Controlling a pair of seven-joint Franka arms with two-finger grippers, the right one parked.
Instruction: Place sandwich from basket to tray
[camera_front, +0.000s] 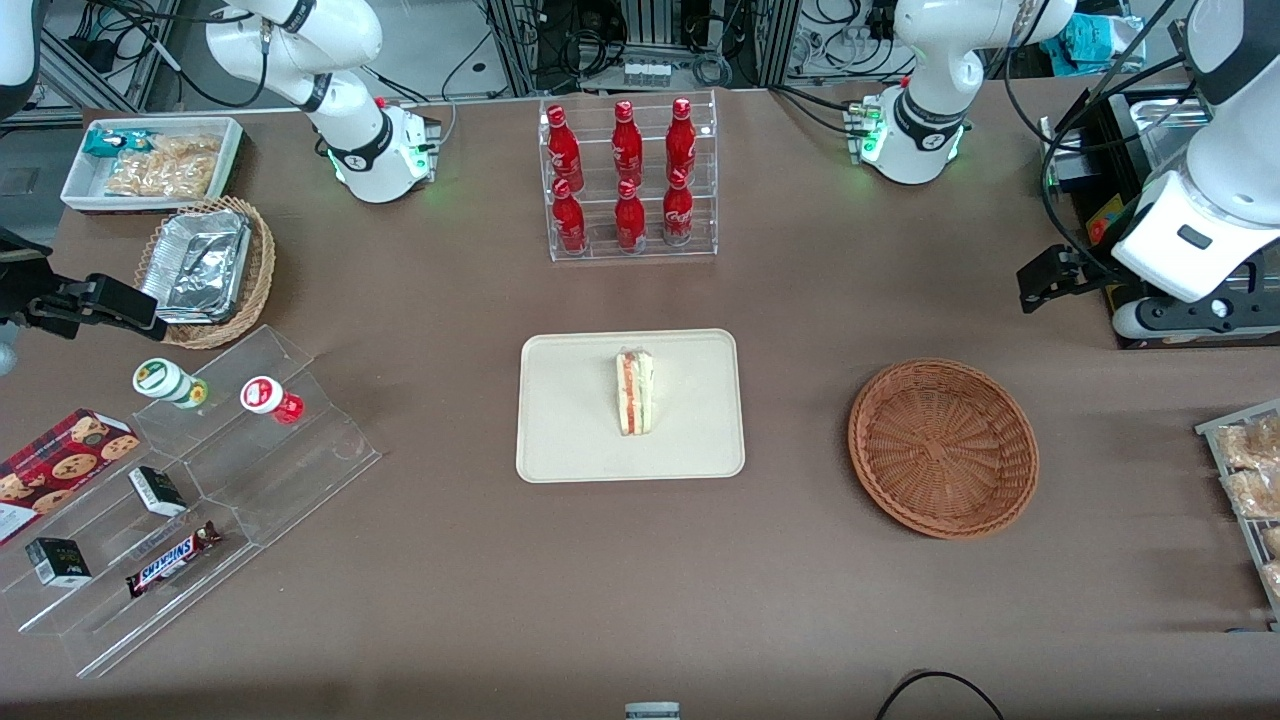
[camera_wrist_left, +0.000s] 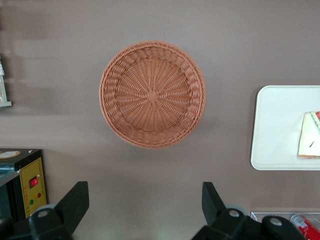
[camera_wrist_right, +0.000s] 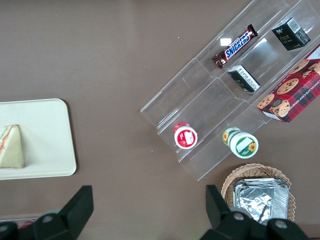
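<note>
1. Nearest the front camera lies the bare brown table (camera_front: 620, 600); on it, toward the parked arm's end, a clear stepped display (camera_front: 180, 500) holds a Snickers bar (camera_front: 172, 559), two small dark boxes and two lidded cups.
2. Farther in sits the tray (camera_front: 570, 440), flat on the table, with the sandwich (camera_front: 635, 392) resting on it near its middle, filling edge showing red and pale green.
3. Beside the tray, toward the working arm's end and apart from it, is the basket (camera_front: 942, 447), with nothing in it.
4. Up at the working arm's end of the table, the gripper (camera_front: 1050, 278) hangs above the table, well apart from the basket and farther still from the sandwich.
5. Seen from the left wrist, the gripper (camera_wrist_left: 145, 210) has its two dark fingers (camera_wrist_left: 75, 202) spread wide with nothing between them; the basket (camera_wrist_left: 152, 94) lies below and ahead of them, and the tray (camera_wrist_left: 272, 127) with the sandwich (camera_wrist_left: 309, 142) is off to one side.
6. Farthest from the front camera stands a clear rack (camera_front: 630, 180) of red bottles.
</note>
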